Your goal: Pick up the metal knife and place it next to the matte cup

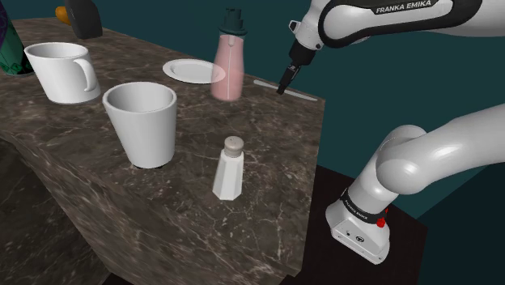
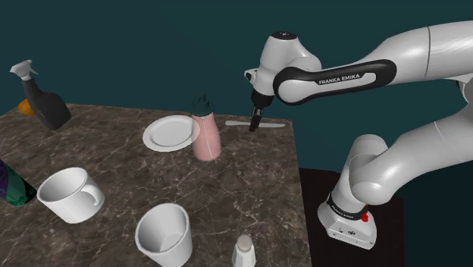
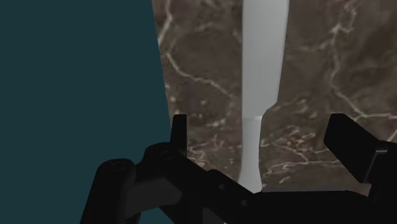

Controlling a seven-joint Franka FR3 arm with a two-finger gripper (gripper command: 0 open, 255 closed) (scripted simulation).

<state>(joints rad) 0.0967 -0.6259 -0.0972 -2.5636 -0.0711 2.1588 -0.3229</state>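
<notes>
Dark marbled counter (image 1: 267, 162) against a teal wall. The pale knife (image 1: 303, 95) lies by the counter's far edge, upper middle of the shoulder view. Your pincer (image 1: 282, 90) stands wide astride it, not touching. A skewed close could nudge it off the edge.

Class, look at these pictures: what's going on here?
The robot's black gripper hangs low over a pale knife lying flat near the corner of the marble counter. Its fingers are open on either side of the knife, not touching it, so nothing is picked up yet. The handleless cup and mug stand farther along.
</notes>
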